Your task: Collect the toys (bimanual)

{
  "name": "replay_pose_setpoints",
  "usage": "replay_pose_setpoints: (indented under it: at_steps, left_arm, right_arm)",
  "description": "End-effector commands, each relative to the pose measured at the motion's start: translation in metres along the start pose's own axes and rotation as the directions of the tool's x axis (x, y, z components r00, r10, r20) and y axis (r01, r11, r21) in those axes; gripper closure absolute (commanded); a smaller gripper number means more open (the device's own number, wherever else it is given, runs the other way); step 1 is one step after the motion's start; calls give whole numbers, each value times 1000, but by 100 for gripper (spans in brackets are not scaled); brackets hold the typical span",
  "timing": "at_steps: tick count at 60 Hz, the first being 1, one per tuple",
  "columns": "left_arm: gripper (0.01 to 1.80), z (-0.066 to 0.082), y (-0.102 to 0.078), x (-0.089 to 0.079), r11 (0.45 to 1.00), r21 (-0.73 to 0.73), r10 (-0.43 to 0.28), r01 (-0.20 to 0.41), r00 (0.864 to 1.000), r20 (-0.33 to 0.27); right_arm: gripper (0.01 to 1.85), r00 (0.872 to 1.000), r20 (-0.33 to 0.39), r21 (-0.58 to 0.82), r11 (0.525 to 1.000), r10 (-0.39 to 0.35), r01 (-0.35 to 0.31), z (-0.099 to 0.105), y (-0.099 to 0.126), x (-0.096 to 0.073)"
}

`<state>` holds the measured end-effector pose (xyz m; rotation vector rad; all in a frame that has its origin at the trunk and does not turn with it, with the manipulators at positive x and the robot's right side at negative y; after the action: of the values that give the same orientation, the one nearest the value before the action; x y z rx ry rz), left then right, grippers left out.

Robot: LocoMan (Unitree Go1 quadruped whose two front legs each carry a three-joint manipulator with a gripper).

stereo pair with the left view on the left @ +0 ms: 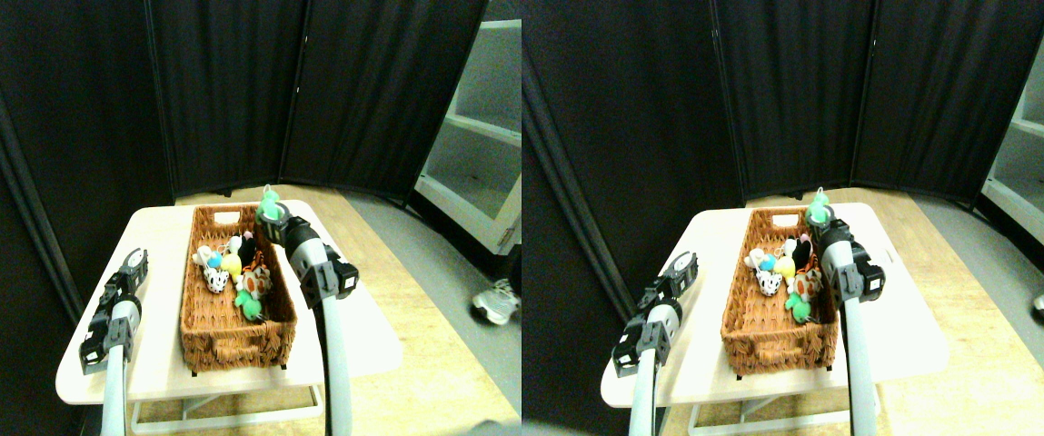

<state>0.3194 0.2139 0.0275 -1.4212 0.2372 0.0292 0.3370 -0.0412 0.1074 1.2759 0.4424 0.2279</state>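
The left claw point(134, 263) hangs over the bare left strip of the pale desk point(158, 363), holding nothing; it is too small to tell how far its jaws stand apart. Just to its right the long wicker basket point(213, 336) lies lengthwise on the desk, with a handle slot in its far wall. Through the middle of the basket the toys sit in a touching heap: a white black-spotted toy point(214, 280) at the left, a yellow toy point(232, 263) beside it, an orange-black striped toy point(253, 277) at the right, and a green toy point(252, 309) nearest the camera. Bits of pale blue and black show in the heap, but which toys they belong to is hard to make out.

The right claw point(269, 211) is raised over the far right corner of the basket and is closed on a light green toy point(268, 196), which sticks up out of its jaws. The right arm crosses the basket's right rim and hides part of it.

Black folding screens point(231, 91) stand behind the desk. At the far right are a white shelf unit point(476, 136) and, on the floor, a person's shoe point(496, 302), cut off by the edge of the view.
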Motion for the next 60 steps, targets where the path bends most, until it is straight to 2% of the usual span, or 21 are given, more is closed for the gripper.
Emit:
replay_pose_setpoints:
  at_steps: [1,4,7,14,20,23,25,28,34,40,46,51,54,56,60]
  left_arm:
    - [180,5,-12,-4,997,30,-67,67,998,21]
    - [180,6,-11,-5,997,27,-74,73,997,27]
    - [180,7,-12,-8,997,26,-69,67,996,60]
    - [180,9,-11,-11,996,35,-78,77,996,52]
    - [180,9,-11,-13,996,34,-80,78,995,60]
    - [180,10,-11,-13,996,38,-81,78,995,58]
    - [180,10,-11,-12,996,34,-79,77,996,42]
    - [180,10,-11,-12,996,37,-77,75,996,43]
    - [180,10,-11,-10,997,24,-68,67,997,39]
    - [180,7,-11,-9,997,36,-71,70,997,30]
    - [179,5,-11,-7,997,32,-65,64,997,33]
    - [178,4,-10,-5,998,27,-60,59,998,32]
    - [178,2,-10,-4,998,20,-59,59,998,31]
    - [178,2,-10,-3,998,16,-59,58,998,29]
    - [178,1,-11,-3,999,12,-53,53,998,25]
  right_arm:
    - [183,998,-34,9,998,60,-60,-14,9,0]
    - [184,997,-50,37,998,54,-53,-19,7,0]
    - [185,995,-77,32,998,63,-60,-28,1,2]
    - [183,995,-100,44,999,22,-18,-37,-10,3]
    - [178,994,-110,47,999,-14,19,-36,-17,3]
    - [160,992,-117,45,998,-48,54,-34,-18,2]
    - [139,990,-130,31,997,-60,65,-31,-19,2]
    - [133,988,-136,28,997,-69,74,-30,-20,2]
    - [105,986,-153,21,998,-61,65,-24,-23,4]
    - [100,988,-141,30,998,-57,62,-21,-24,4]
    - [103,991,-123,35,998,-55,59,-18,-24,3]
    - [119,997,-76,10,1000,-27,28,-8,-21,1]
    - [161,1000,5,18,1000,5,-5,2,-18,-3]
    - [175,999,41,6,1000,22,-23,9,-17,-5]
    - [185,997,76,26,999,22,-24,22,-14,-9]
